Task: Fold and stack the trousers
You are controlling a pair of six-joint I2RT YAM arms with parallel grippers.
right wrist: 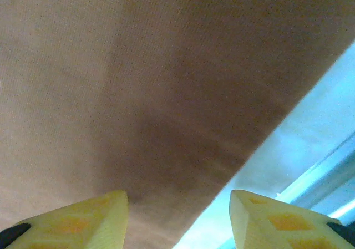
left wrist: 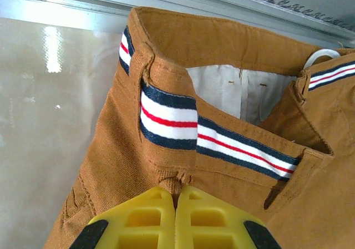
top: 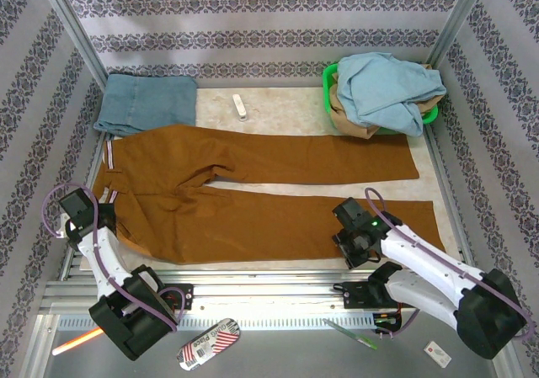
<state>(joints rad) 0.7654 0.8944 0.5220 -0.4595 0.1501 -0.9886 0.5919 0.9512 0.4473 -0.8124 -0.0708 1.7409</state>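
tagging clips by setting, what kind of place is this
Likely a robot lab's enclosed test bench, not a home: aluminium frame, printed backdrop walls, two bolted arms beside the spread trousers.

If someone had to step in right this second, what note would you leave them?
Left gripper: shut, pinching the trousers at the waistband.
Right gripper: open, low over the near leg's edge, holding nothing.
Trousers: spread flat on the table, waist to the left, legs to the right.
Done: no fold made yet.
Left: fold them, then stack; a folded blue cloth lies at the far left.
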